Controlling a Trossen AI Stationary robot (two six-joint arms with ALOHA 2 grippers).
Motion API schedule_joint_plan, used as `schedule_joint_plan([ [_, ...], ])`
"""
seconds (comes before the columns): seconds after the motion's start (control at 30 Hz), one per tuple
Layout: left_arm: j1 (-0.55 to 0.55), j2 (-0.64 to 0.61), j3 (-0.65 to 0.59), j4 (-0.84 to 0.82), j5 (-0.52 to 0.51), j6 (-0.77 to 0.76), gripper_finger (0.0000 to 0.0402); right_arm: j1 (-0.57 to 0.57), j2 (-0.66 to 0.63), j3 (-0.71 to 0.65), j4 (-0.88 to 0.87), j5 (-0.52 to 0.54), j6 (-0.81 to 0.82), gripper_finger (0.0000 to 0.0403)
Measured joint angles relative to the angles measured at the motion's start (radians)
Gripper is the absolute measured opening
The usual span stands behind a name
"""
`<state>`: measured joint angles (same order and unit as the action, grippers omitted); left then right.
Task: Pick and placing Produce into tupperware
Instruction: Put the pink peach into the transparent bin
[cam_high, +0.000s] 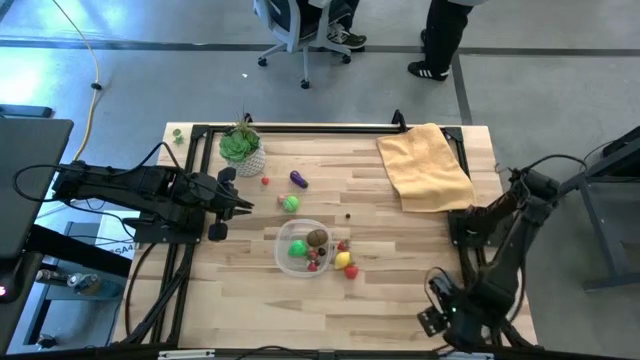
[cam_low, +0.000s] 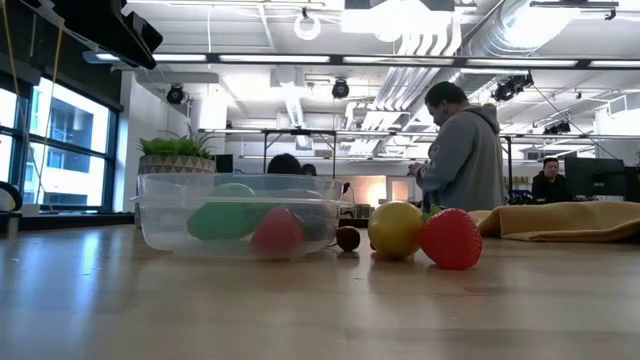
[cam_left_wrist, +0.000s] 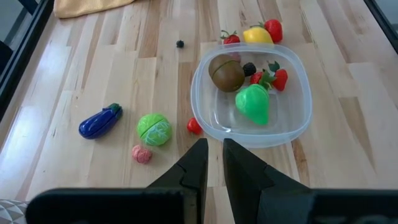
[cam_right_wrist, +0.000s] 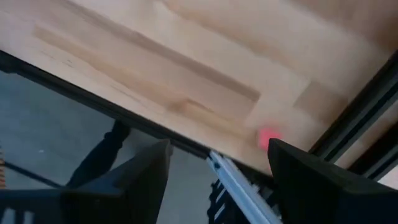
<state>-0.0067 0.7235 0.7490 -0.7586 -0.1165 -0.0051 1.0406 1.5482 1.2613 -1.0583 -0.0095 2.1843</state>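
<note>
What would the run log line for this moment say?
left gripper: part open, empty, beside tub | right gripper: open, table's near-right corner | tub: kiwi, green piece, berries | outside: eggplant, lemon

A potted plant (cam_high: 241, 147) and a yellow cloth (cam_high: 425, 166) lie on the wooden table (cam_high: 400, 260); a person (cam_low: 462, 160), perhaps standing, shows behind.

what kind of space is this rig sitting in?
Likely an open-plan lab or office workspace: exposed ceiling ducts, a person standing beyond the table, and a rolling office chair on the floor.
</note>
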Motion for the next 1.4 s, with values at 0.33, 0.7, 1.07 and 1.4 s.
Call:
schedule_joint_plan([
  [0.33, 0.000, 0.000, 0.000, 0.000, 0.000, 0.000, 0.0040, 0.073, 0.000, -0.188, 0.230, -0.033, 0.088, 0.0259],
  [0.7, 0.000, 0.000, 0.000, 0.000, 0.000, 0.000, 0.0040, 0.071, 0.002, -0.230, 0.293, -0.134, -0.319, 0.0259],
  [1.07, 0.000, 0.000, 0.000, 0.000, 0.000, 0.000, 0.0040, 0.073, 0.003, -0.230, 0.289, -0.143, -0.707, 0.0259],
  [1.4, 0.000, 0.000, 0.000, 0.000, 0.000, 0.000, 0.0040, 0.124, 0.047, -0.230, 0.279, -0.098, -1.040, 0.0259],
])
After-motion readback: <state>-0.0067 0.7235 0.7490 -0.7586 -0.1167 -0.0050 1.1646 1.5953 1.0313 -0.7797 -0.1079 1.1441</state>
